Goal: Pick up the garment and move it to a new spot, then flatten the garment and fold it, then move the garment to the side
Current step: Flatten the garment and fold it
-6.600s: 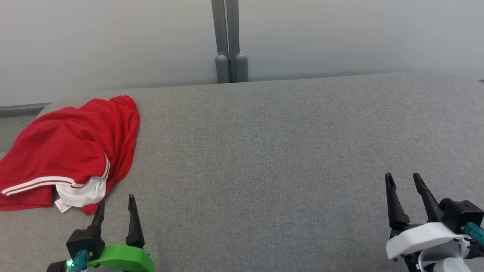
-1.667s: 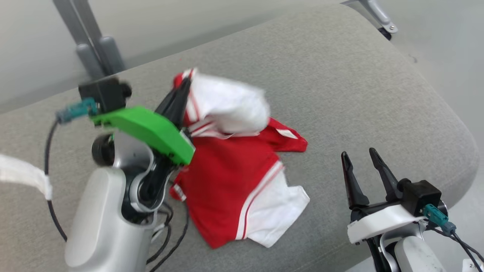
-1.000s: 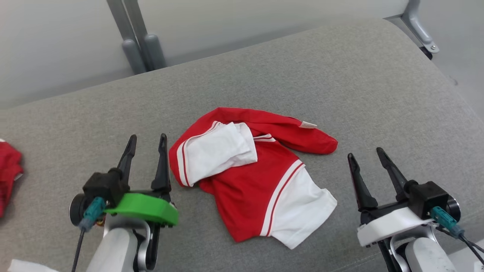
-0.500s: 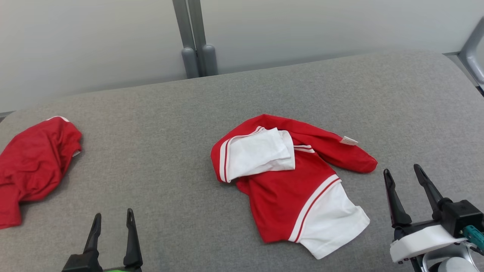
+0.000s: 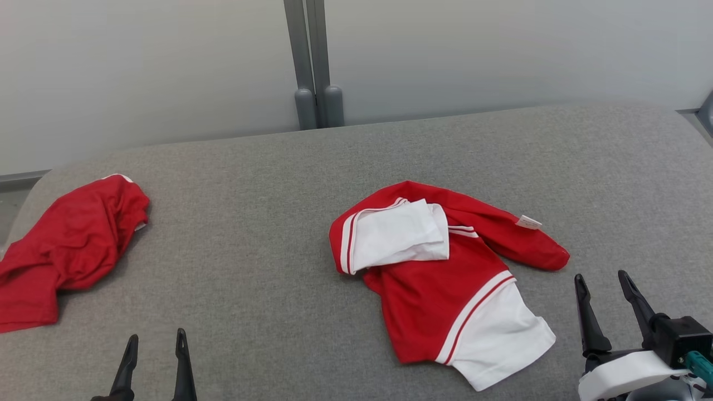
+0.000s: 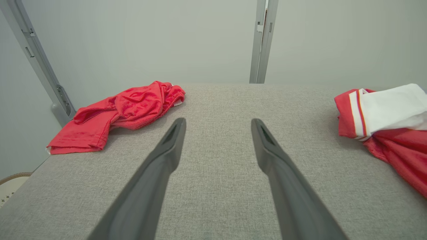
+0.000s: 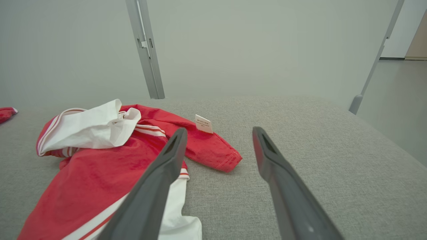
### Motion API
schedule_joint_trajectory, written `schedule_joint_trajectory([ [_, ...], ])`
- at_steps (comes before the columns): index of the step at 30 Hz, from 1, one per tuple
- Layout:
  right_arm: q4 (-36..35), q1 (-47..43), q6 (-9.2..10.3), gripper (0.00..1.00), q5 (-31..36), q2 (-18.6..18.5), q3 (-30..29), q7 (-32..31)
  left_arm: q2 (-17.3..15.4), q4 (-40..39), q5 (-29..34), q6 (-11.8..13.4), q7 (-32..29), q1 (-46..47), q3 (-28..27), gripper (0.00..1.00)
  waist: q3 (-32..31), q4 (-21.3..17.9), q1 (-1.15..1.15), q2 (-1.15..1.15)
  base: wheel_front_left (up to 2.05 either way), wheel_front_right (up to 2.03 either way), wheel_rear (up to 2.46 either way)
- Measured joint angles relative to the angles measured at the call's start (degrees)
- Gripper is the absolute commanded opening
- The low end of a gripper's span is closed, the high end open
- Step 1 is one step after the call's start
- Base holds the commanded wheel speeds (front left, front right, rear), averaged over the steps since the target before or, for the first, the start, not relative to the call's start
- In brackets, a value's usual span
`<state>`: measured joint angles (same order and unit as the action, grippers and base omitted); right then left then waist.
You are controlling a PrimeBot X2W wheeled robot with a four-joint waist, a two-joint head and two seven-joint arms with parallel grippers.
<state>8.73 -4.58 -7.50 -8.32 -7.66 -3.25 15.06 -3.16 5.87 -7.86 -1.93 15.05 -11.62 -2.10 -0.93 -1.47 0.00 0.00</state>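
From the head camera I see the red and white short-sleeved jersey (image 5: 440, 289) lying rumpled on the grey fabric-covered table (image 5: 250, 223), a little right of the middle. One white sleeve is folded back over the red chest, the other white sleeve points toward the near edge, and a small white label (image 5: 528, 222) sticks out at the far right of the cloth. A second, plain red garment (image 5: 67, 239) sits crumpled at the far left end, well apart from the jersey. My left gripper (image 5: 155, 338) shows at the bottom left with its fingers apart and nothing between them. My right gripper (image 5: 601, 278) is at the bottom right, just beside the jersey's right side, fingers spread and empty. A grey post (image 5: 312, 55) stands behind the table against a pale wall (image 5: 139, 72).

On the left wrist camera, the left gripper (image 6: 217, 122) is spread wide over bare table, with the plain red garment (image 6: 123, 110) ahead to one side and the jersey (image 6: 383, 123) at the other edge.

On the right wrist camera, the right gripper (image 7: 219, 131) is spread wide and holds nothing; the jersey (image 7: 110, 156) lies ahead on its left-finger side, with the label (image 7: 203, 124) standing up just beyond that fingertip
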Motion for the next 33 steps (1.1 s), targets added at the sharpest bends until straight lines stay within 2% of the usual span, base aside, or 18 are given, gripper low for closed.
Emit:
schedule_joint_trajectory([
  [7,0.25,0.29,0.00,1.00,0.13,0.37,0.31,0.00,0.20,0.62,0.43,-1.59,0.00,0.10,-0.96,1.00,0.44,-0.74,0.00,0.00,0.00,0.00,0.00],
  [12,0.25,0.59,0.00,1.00,0.13,0.34,0.60,0.00,0.23,1.35,0.09,-1.69,0.00,0.24,-0.88,1.00,0.66,-1.07,0.00,0.00,0.00,0.00,0.00],
  [19,-0.35,1.73,0.00,1.00,0.01,0.12,0.00,0.00,0.25,-0.41,-0.16,-1.69,0.00,2.59,2.18,1.00,1.16,-2.15,0.00,0.00,0.00,0.00,0.00],
  [22,-0.74,2.72,0.00,1.00,0.00,0.10,-0.34,0.00,0.24,-1.55,0.04,-2.23,0.09,5.87,6.84,1.00,1.54,-3.40,0.00,0.00,0.00,0.00,0.00],
  [25,-1.02,3.26,0.00,1.00,0.00,-0.12,-0.26,0.00,0.26,-0.57,0.42,-3.18,0.09,9.60,13.97,1.00,1.93,-5.10,0.00,0.00,0.00,0.00,0.00],
  [29,-1.67,4.55,0.00,1.00,-0.18,-0.04,-0.30,0.00,0.41,4.10,0.18,-4.11,-0.10,16.47,25.73,1.00,2.90,-7.86,0.00,0.00,0.00,0.00,0.00],
  [33,-2.07,6.18,0.01,1.00,-0.75,0.38,0.00,0.00,0.49,10.60,-2.76,-4.34,-4.27,24.35,36.10,1.00,4.70,-10.82,0.00,0.00,0.00,0.00,0.00],
])
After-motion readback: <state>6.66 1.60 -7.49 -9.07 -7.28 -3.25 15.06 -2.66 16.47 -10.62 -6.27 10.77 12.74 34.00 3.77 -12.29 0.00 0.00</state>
